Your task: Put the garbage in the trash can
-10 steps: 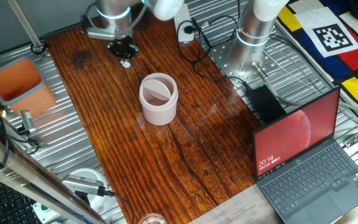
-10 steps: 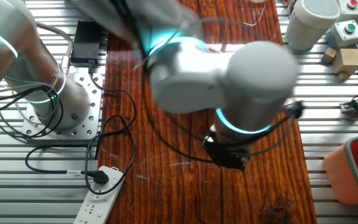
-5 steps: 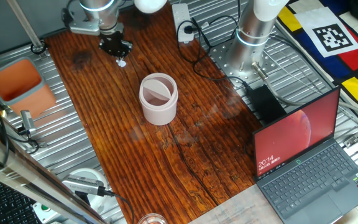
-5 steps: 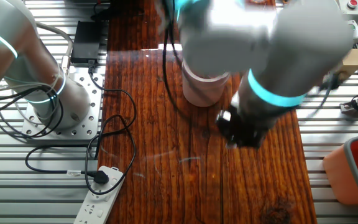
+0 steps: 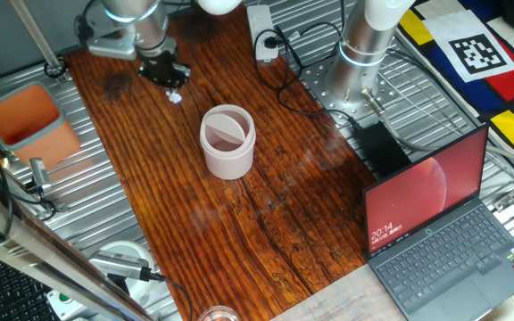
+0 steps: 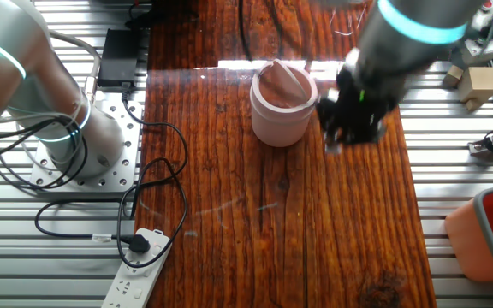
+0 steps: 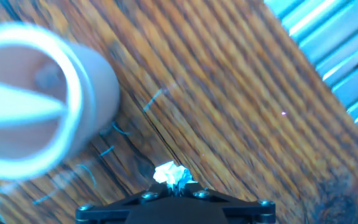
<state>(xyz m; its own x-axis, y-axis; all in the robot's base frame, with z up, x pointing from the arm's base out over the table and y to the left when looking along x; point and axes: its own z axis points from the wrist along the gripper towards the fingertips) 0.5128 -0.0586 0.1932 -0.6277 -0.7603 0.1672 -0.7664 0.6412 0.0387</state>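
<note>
Gripper [image 5: 173, 87] clamped on a paper wad [image 7: 171, 175], pinched at the fingertips above the wood table [image 5: 239, 223], beside the bin [image 5: 227, 141] but not over it. Wad tiny, barely gripped by the look of it; could slip free in transit. Could also bounce off the rim or rest on the flap lid [image 7: 17, 109] if released off-centre. Motion blur in the hand view; grip depth unclear.

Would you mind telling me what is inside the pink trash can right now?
Inside the trash can, only its tilted flap lid shows. The lid hides whatever lies beneath it. One paper wad is outside, at the jaws of the gripper.
</note>
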